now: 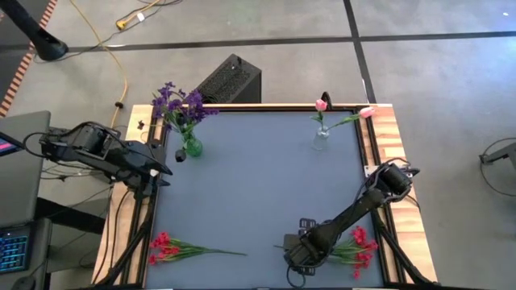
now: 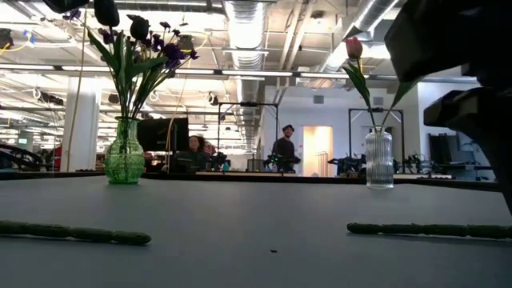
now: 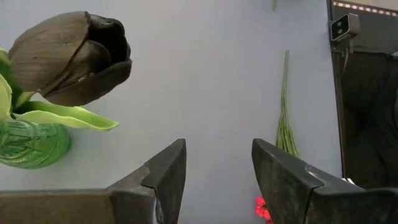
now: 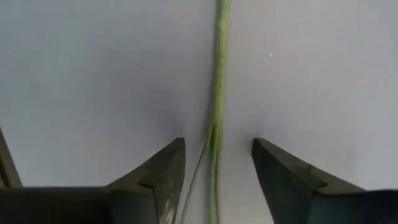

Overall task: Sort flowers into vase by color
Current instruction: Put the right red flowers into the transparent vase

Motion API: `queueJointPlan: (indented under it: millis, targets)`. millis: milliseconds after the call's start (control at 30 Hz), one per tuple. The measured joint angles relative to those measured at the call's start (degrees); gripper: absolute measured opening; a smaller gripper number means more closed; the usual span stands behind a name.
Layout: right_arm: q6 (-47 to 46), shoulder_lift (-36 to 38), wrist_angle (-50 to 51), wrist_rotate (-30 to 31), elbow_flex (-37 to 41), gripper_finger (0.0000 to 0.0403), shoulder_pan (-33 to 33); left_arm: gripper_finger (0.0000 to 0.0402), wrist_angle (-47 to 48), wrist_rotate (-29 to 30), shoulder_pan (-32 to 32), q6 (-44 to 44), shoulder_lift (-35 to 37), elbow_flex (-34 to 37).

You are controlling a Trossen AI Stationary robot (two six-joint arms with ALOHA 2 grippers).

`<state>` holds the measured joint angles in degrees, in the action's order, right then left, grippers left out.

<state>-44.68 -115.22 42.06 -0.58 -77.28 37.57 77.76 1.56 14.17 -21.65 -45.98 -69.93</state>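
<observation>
Two sprays of small red blossoms lie flat on the table near its near edge: one at the left point(image 1: 165, 248), one at the right point(image 1: 357, 248). My right gripper point(image 1: 294, 256) hangs open over the right spray's green stem point(image 4: 219, 74); its fingers stand on either side of the stem without touching it. Purple flowers point(image 1: 179, 103) stand in a green glass vase point(image 1: 192, 147). Pink tulips point(image 1: 322, 105) stand in a clear vase point(image 1: 321, 138). My left gripper point(image 1: 165, 169) waits open beside the green vase point(image 3: 28, 144).
The two vases stand near the table's far edge, the green one point(image 2: 124, 152) at the left and the clear one point(image 2: 378, 158) at the right. The grey middle of the table point(image 1: 258, 185) is bare. A black box point(image 1: 230, 80) sits beyond the far edge. People show in the room behind.
</observation>
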Motion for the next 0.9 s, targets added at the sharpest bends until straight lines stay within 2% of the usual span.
queueJointPlan:
  millis: [100,267,333,400,467,633,800,900]
  targets:
    - [0.1,0.0,0.1,0.9,0.2,0.018,0.3,0.0171,0.7,0.2,0.0,0.0,0.0,0.0]
    - [2.4,-0.2,-0.5,1.1,-0.7,0.0068,0.3,0.0171,1.4,0.7,0.0,-0.4,0.0,0.0]
    - [3.7,-0.3,-0.5,3.0,-1.9,0.0026,0.2,0.0171,1.4,0.9,0.0,-0.8,0.0,0.0]
    - [6.1,-0.3,-1.6,5.5,-3.7,0.0017,-0.1,0.0171,1.4,1.3,0.0,-1.3,0.0,0.0]
    - [9.0,-0.1,-1.0,8.8,-6.4,0.0025,-0.6,0.0171,1.4,1.3,0.0,-1.4,0.0,0.0]
    - [23.6,0.0,3.3,21.3,-14.9,0.0023,-1.2,0.0171,3.4,1.3,0.0,-1.9,0.0,0.0]
    - [40.6,0.0,10.5,44.7,-23.0,0.0015,-1.2,0.0171,6.6,1.3,0.0,-4.6,0.0,0.0]
    - [53.4,0.1,11.4,58.5,-26.4,0.0015,-1.7,0.0171,7.9,1.3,0.0,-5.0,0.0,0.0]
